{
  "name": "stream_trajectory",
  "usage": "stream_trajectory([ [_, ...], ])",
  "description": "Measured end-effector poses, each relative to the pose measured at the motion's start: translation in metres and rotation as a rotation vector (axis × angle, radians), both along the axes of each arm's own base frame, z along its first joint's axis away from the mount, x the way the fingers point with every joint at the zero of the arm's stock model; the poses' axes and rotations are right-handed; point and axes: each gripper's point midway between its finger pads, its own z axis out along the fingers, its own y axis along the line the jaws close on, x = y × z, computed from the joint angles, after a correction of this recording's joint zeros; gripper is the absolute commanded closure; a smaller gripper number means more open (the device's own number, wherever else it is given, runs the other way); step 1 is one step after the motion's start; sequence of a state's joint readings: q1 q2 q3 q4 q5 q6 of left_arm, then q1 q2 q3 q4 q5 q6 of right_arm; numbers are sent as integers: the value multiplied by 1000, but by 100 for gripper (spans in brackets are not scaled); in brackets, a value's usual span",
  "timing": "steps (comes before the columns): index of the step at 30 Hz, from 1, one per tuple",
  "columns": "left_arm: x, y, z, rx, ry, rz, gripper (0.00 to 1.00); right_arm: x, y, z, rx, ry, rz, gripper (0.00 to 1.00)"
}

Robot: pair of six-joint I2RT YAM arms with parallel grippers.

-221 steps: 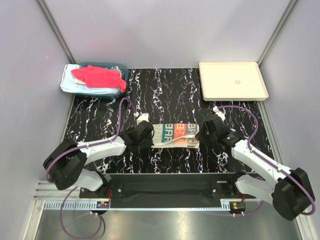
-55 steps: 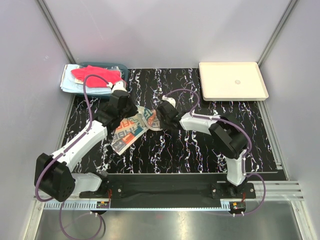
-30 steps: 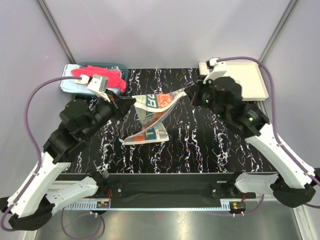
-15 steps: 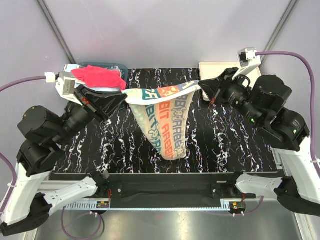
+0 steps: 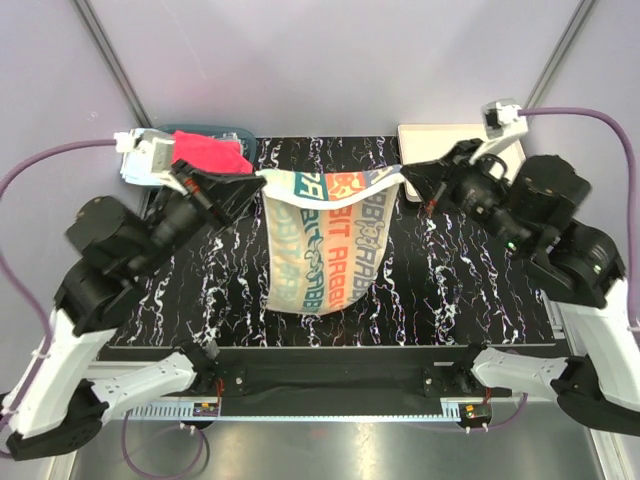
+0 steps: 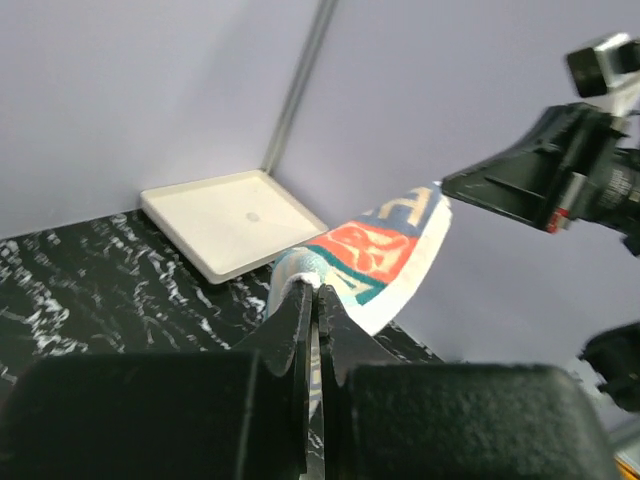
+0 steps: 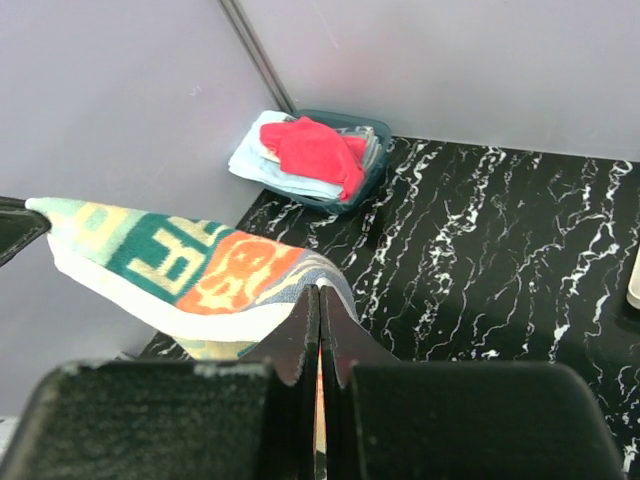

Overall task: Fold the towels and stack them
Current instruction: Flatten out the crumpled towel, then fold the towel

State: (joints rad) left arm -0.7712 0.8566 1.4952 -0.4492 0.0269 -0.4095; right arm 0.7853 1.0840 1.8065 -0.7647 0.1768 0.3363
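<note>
A patterned towel [image 5: 325,240] with teal letters and an orange patch hangs spread between both grippers, high above the table. My left gripper [image 5: 262,182] is shut on its left top corner, and my right gripper [image 5: 403,176] is shut on its right top corner. The towel's lower edge hangs near the table's front. In the left wrist view the towel [image 6: 385,250] runs from my closed left gripper [image 6: 316,290] to the other arm. In the right wrist view it [image 7: 190,265] stretches left from my closed right gripper [image 7: 319,292]. A red-pink towel [image 5: 210,152] lies on light blue towels [image 5: 135,160] at the back left.
A teal basket [image 5: 240,138] holds the other towels at the back left corner; it also shows in the right wrist view [image 7: 372,155]. A cream tray [image 5: 440,135] sits at the back right, partly behind my right arm, and shows in the left wrist view [image 6: 230,220]. The black marbled table [image 5: 440,280] lies below.
Both arms lifted the patterned towel off the table and pulled its top corners apart. It unfolded from a crumpled strip and now hangs flatter and wider.
</note>
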Motion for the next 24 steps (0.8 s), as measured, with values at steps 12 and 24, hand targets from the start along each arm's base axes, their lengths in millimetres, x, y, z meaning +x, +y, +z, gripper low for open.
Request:
stream_trajectory([
  [12,248,9,-149,101,392,335,100,260,49,-173,-162,312,-93,100],
  [24,410,21,-302,86,665,330,100,406,2,-318,-42,568,-117,100],
])
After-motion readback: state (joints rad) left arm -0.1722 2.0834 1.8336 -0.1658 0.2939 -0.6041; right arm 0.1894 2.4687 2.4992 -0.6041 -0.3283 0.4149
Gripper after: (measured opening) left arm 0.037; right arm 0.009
